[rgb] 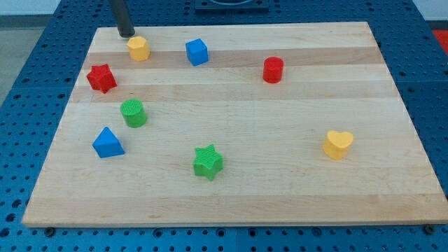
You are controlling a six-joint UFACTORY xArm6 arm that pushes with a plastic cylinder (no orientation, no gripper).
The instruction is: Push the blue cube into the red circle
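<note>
The blue cube [197, 52] sits near the view's top, left of centre, on the wooden board [280, 189]. The red circle, a short red cylinder [273, 69], stands to its right and slightly lower, about a hundred pixels away. My tip [125, 33] rests at the board's top left edge, just up and left of the yellow hexagon block [138, 48] and well left of the blue cube. It touches no block.
A red star [101, 77] lies at the left, a green cylinder [133, 113] below it, a blue triangle [107, 143] lower left, a green star [208, 162] at bottom centre, a yellow heart [338, 143] at the right.
</note>
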